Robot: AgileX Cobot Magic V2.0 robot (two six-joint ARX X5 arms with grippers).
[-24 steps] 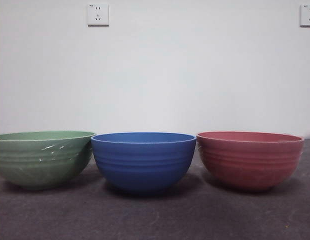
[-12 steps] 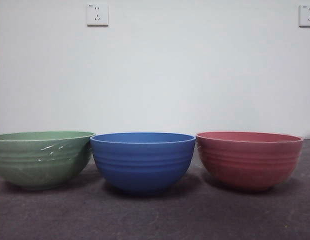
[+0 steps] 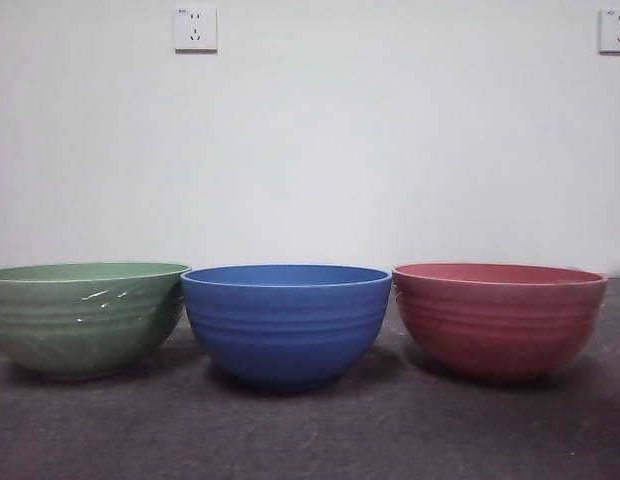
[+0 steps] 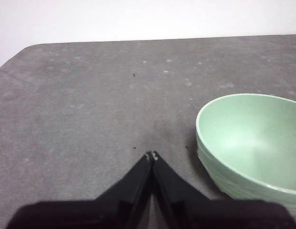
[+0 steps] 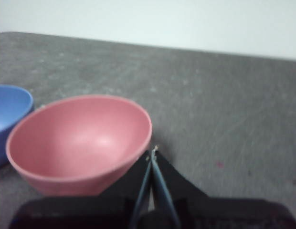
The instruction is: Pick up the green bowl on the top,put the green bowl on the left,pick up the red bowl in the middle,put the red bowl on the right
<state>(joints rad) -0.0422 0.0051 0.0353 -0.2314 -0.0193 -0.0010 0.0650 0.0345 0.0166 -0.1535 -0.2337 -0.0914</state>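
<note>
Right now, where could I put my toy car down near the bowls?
In front of the three bowls the grey table is bare. Between the green bowl, blue bowl and red bowl it is crowded: rims nearly touch.

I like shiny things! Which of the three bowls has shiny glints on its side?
The green bowl, at the left end of the row in the front view. Its side shows bright little glints; the blue bowl and the red bowl look dull.

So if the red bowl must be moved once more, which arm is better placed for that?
The right arm. Its hand, shut and empty, sits just beside the red bowl. The left hand, also shut, is by the green bowl, with the blue bowl between.
</note>
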